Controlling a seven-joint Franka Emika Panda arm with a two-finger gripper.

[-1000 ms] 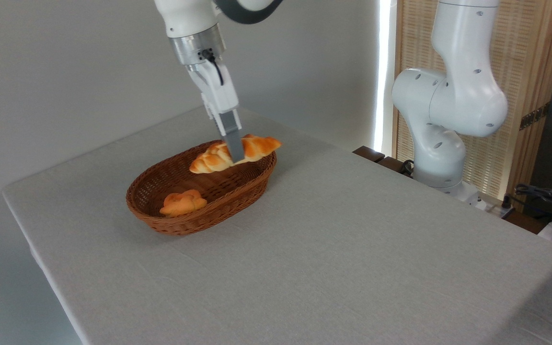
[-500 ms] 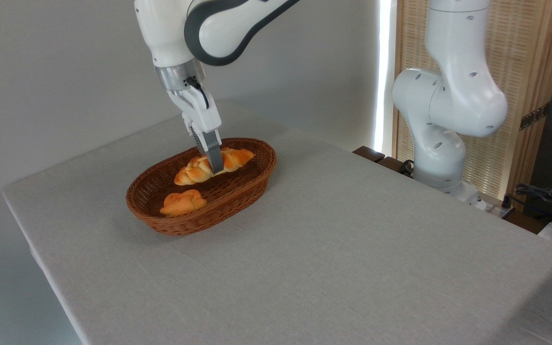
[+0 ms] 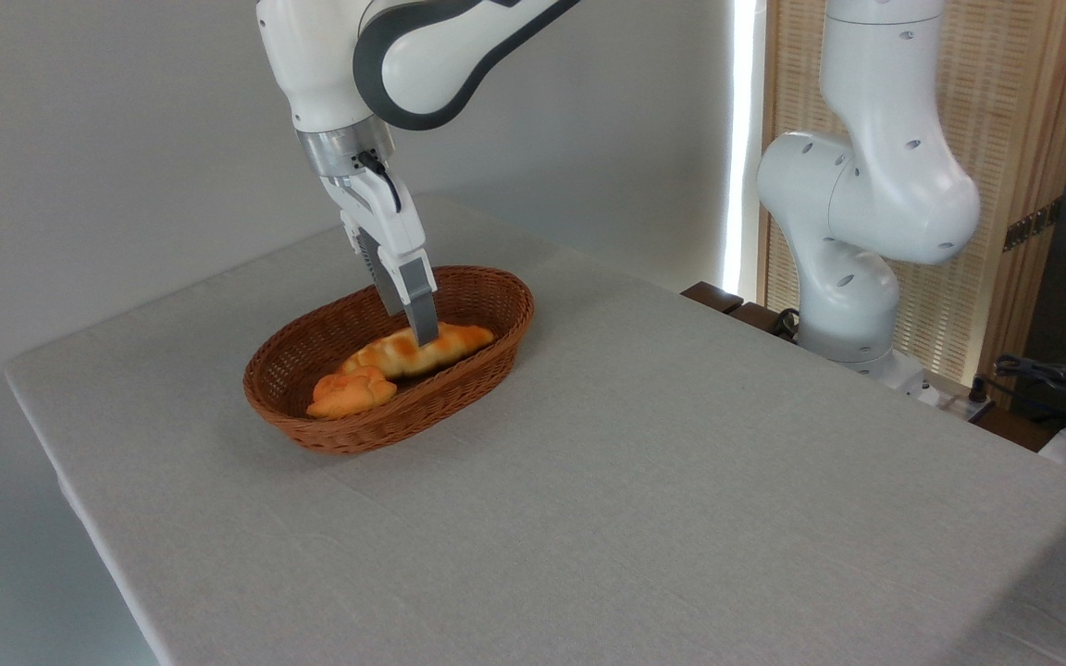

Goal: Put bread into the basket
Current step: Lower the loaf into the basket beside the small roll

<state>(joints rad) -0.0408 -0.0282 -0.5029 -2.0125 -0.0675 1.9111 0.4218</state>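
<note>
Wicker basket [image 3: 496, 319] holds the bread [image 3: 422, 351], touching 1 small bun [image 3: 351, 395]; whether the jaws pinch it is unclear.

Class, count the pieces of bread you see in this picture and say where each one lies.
2. The long braided bread lies inside the basket, at the gripper. The small bun lies in the basket's near-left end, touching it. None seems hidden.
</note>
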